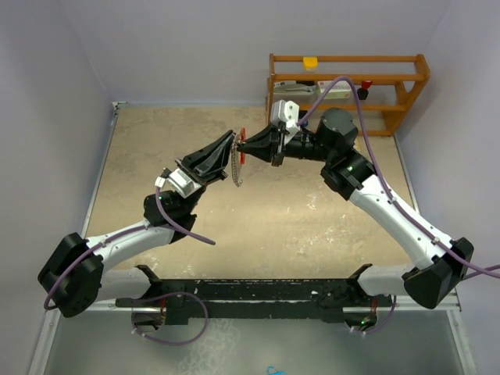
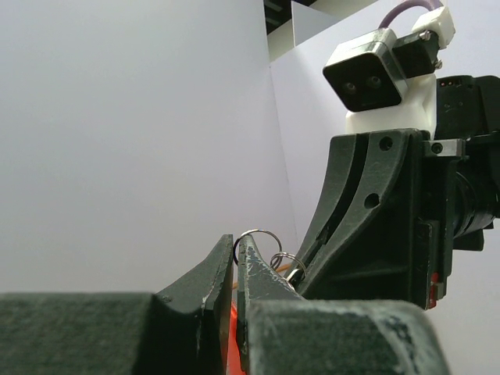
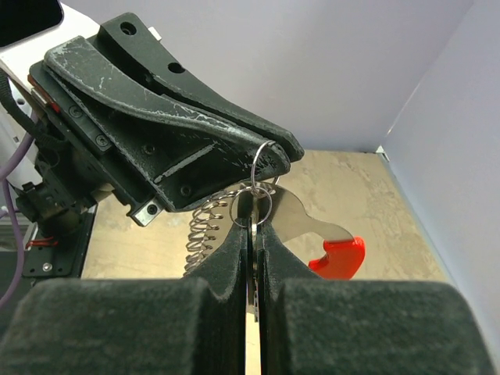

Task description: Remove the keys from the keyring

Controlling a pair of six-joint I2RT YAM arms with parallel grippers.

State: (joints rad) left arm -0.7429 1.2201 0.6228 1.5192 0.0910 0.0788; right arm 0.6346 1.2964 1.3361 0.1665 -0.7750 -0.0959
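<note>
Above mid-table, toward 12 o'clock: left gripper (image 2: 235,248), from 8 o'clock, is clamped on the keyring (image 3: 337,256) to anchor it; right gripper (image 3: 252,223), from 3 o'clock, pinches the keys (image 3: 251,285), apparently to work them off.

Shiny metal keyring (image 3: 297,219), glossy red tip; scuffed matt left tool (image 3: 285,156).
</note>
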